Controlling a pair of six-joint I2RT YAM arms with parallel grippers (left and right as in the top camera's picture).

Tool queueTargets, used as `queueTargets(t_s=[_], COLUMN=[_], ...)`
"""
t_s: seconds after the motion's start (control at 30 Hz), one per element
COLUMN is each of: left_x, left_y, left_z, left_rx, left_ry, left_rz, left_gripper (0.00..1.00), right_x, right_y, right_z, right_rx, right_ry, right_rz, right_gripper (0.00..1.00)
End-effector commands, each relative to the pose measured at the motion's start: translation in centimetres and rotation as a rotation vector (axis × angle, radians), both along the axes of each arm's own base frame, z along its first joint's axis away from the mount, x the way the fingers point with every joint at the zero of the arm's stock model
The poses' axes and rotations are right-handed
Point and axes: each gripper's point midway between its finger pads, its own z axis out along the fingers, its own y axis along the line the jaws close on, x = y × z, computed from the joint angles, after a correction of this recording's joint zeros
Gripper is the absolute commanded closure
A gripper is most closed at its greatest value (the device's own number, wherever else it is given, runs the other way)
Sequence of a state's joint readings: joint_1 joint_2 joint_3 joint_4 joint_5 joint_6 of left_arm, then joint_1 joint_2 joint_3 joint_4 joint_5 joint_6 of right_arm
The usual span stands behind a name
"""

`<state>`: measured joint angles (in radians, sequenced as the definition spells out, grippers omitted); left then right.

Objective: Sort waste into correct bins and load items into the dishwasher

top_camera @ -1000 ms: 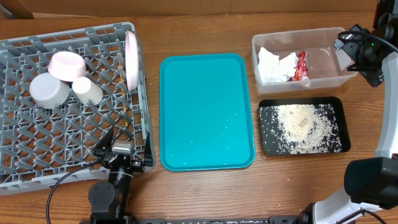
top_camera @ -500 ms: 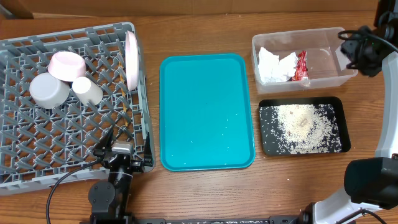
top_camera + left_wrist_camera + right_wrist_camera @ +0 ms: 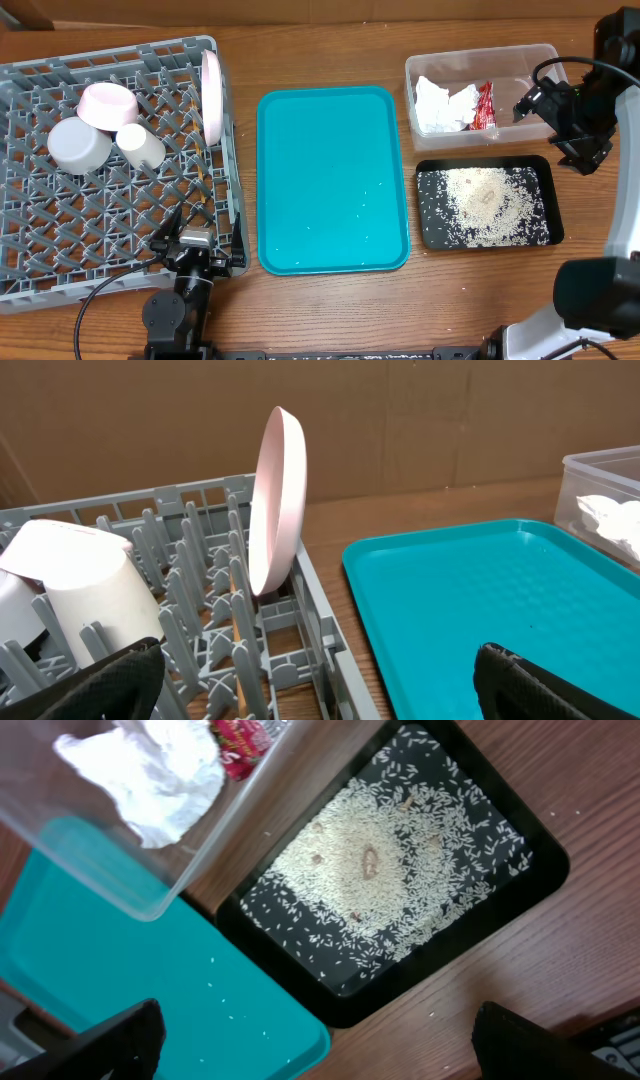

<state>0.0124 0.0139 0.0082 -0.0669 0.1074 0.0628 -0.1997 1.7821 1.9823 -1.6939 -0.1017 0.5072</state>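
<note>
Left gripper (image 3: 318,656): jaws spread wide, nothing between them. It sits low at the near edge of the dish rack (image 3: 40,230), by the rack's right-hand near corner.

Right gripper (image 3: 315,1015): jaws also spread wide and empty. In the overhead view it hangs over the right end of the clear tub (image 3: 470,55), close to the edge that faces the black tray (image 3: 545,172).

Rack contents:
- The plate (image 3: 211,80) stands on edge against the right wall.
- The pink bowl (image 3: 107,103), the grey bowl (image 3: 79,145) and the white cup (image 3: 141,146) are grouped at the far left. The bowls appear to be upside down and the cup is upside down too, leaning a little; all three are close together.
- Thin wooden strips lie among the pegs beneath the plate. These are probably the chopsticks (image 3: 240,625), though the pegs hide most of them.

Waste:
- The crumpled napkin (image 3: 438,105) and the red wrapper (image 3: 485,105) lie inside the clear tub, with the wrapper just right of the napkin.
- The rice (image 3: 485,200) is heaped in the middle of the black tray and thins toward its walls.

The teal tray (image 3: 333,150) lies between the rack and the two bins, and carries only a few stray grains. All of this sits on the wooden table (image 3: 330,50).
</note>
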Motion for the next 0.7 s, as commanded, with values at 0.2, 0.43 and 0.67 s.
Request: queueTargets(t_s=[0.2,0.43,0.67], left_x=[0.0,0.0,0.0], left_y=[0.1,0.1,0.1], left_z=[0.0,0.0,0.0], left_rx=[0.011,0.011,0.011], left_ry=[-0.004,-0.004,-0.004], left_rz=[0.007,0.006,0.006], left_gripper=[0.0,0.0,0.0], right_x=[-6.1,-10.0,-10.6], right_y=[8.1,11.7,11.6], right_z=[9.0,11.9,12.4], right_rx=[-0.022,-0.017,-0.046], right_ry=[-0.318,-0.446,-0.48], right_rz=[0.282,0.44,0.525], right_gripper=[0.0,0.0,0.0])
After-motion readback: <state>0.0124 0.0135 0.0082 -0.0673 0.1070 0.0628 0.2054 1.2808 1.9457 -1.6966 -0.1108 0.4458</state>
